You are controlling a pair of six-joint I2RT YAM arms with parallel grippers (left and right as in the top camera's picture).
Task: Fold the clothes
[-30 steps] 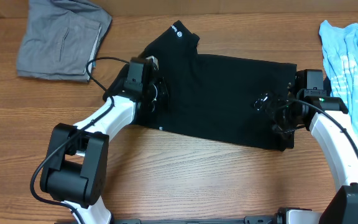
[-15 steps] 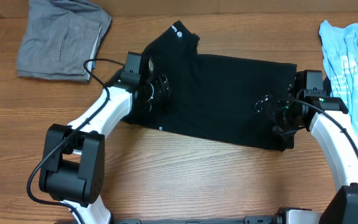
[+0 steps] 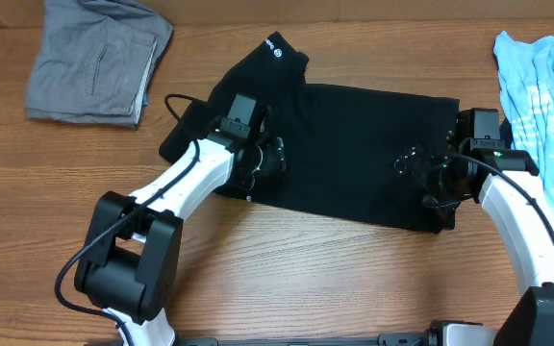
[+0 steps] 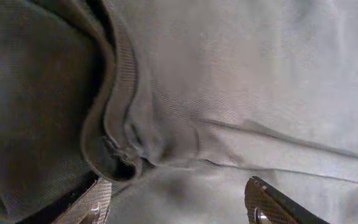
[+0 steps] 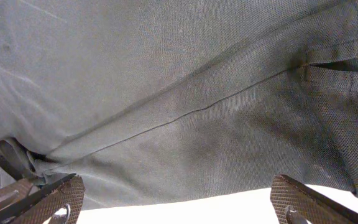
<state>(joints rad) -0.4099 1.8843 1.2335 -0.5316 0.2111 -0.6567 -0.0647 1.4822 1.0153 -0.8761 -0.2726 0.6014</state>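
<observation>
the left gripper (image 3: 272, 159) now stands released, jaws apart, shifted inward over the black t-shirt (image 3: 354, 144). the right gripper (image 3: 414, 161) stays spread wide; folding seems barely begun.

The black T-shirt (image 3: 354, 144) is soft, matt knit cloth, finely ribbed along one edge. The bench (image 3: 287, 279) is smooth wood with plain grain. The left arm (image 3: 186, 178) wears glossy white plastic.
</observation>
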